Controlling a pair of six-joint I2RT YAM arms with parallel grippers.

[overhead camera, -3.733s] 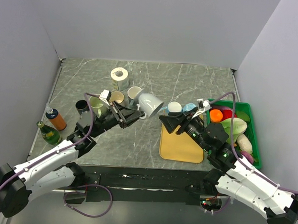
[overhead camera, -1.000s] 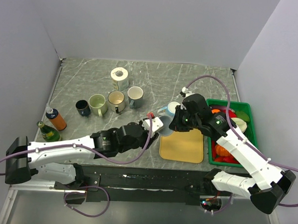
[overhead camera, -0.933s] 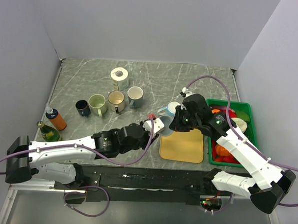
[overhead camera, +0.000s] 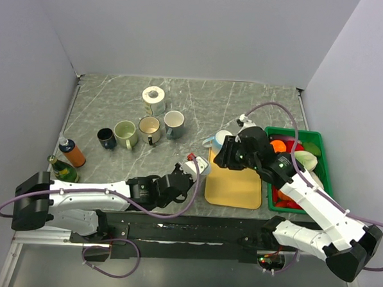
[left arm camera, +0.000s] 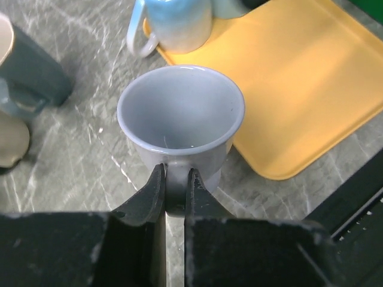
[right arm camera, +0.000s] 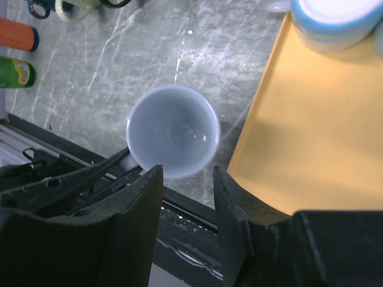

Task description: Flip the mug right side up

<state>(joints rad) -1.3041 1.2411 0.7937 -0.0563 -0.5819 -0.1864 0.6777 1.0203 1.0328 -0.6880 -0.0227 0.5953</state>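
Above the grey table, just beside the left edge of the yellow tray, the mug is held with its mouth up. It looks right side up, so the job seems nearly done.

The left gripper has its jaws pressed tight on the mug's handle. The right gripper hangs over the mug with its jaws spread apart. It is not touching the mug.

What could go wrong? The left gripper has not let go. If that arm pulls back while it pinches the handle, the mug could tilt again. The mug is also very near the tray's edge, and a blue mug sits at the tray's corner close by — a push that way could knock them together. If the right gripper drops or swings, a finger could catch the mug's rim and tip it.

What is different from before? A few seconds ago the mug was up in the air, lying on its side, farther back by the other mugs — now it is held lower over the table, closer to the arms. One second ago the right gripper was shut and down by the mug. Now its jaws are apart, and the left gripper has closed tighter.
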